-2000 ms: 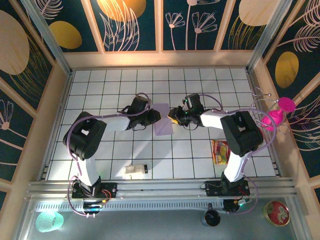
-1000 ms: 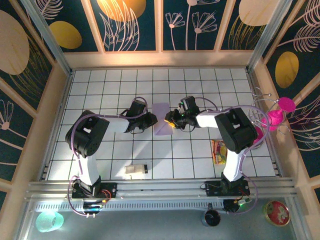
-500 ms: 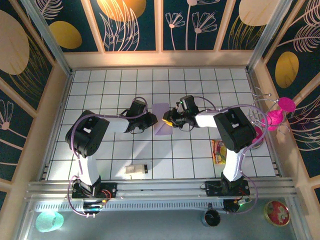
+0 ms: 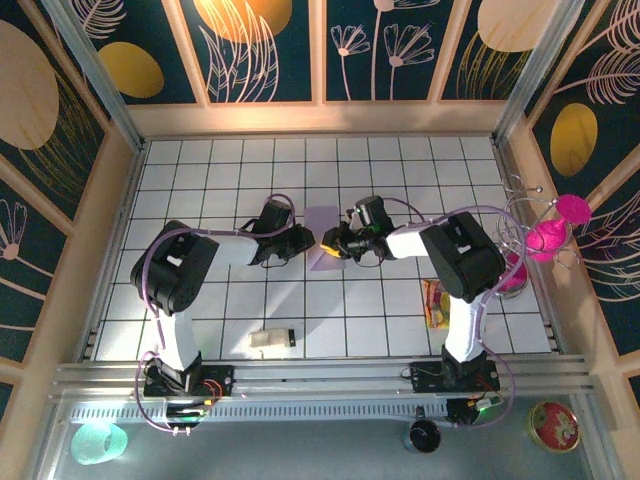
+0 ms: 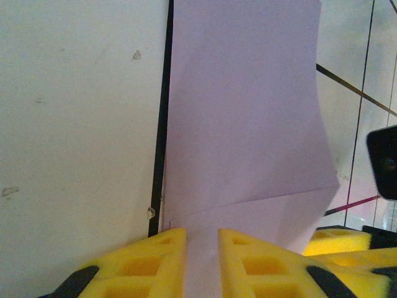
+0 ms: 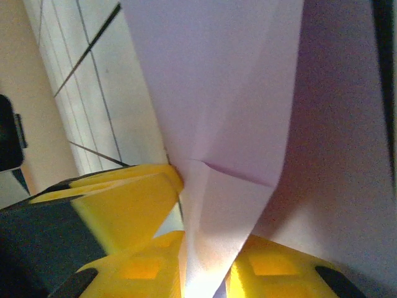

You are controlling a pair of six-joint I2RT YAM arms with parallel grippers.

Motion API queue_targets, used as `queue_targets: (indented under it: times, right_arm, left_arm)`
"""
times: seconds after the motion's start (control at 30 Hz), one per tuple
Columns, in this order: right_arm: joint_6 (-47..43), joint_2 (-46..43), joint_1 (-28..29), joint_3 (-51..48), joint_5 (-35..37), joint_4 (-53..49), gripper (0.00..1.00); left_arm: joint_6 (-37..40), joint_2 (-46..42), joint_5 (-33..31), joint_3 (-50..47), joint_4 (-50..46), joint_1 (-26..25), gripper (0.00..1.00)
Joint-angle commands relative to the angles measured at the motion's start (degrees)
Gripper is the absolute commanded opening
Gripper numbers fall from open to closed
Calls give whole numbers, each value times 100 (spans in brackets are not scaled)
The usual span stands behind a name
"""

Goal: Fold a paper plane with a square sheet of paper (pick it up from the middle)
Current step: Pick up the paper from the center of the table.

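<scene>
Pale lilac sheet of thin paper [image 4: 322, 222] pinched from the right side.
Left fingers [image 5: 149, 264] stand open over its edge and right fingers [image 6: 142, 273] clamp a creased fold, at the middle of the white gridded desk [image 4: 200, 170].

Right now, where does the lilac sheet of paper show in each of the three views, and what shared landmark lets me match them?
Top external: the square sheet of paper lies at centre, between the left gripper and the right gripper.
Left wrist: centre and upper right, running down between yellow pads.
Right wrist: creased, top centre down between yellow pads.
Shared landmark: the black grid lines.
</scene>
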Motion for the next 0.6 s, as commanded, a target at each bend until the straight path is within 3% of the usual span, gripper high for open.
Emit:
queue_targets:
  times: [0.0, 0.17, 0.3, 0.57]
  right_arm:
    - [-154, 114, 54, 101, -18, 129, 19]
    - [-229, -108, 16, -7, 89, 399, 7]
    - [-269, -477, -118, -152, 111, 817, 1]
    - [-112, -1012, -403, -301, -443, 1673, 1]
  left_arm:
    - [38, -100, -153, -2, -282, 50, 21]
    - [17, -617, -273, -156, -153, 138, 22]
    - [-142, -1303, -327, -476, 168, 300, 30]
    - [-269, -2132, 400, -956, 1049, 455, 65]
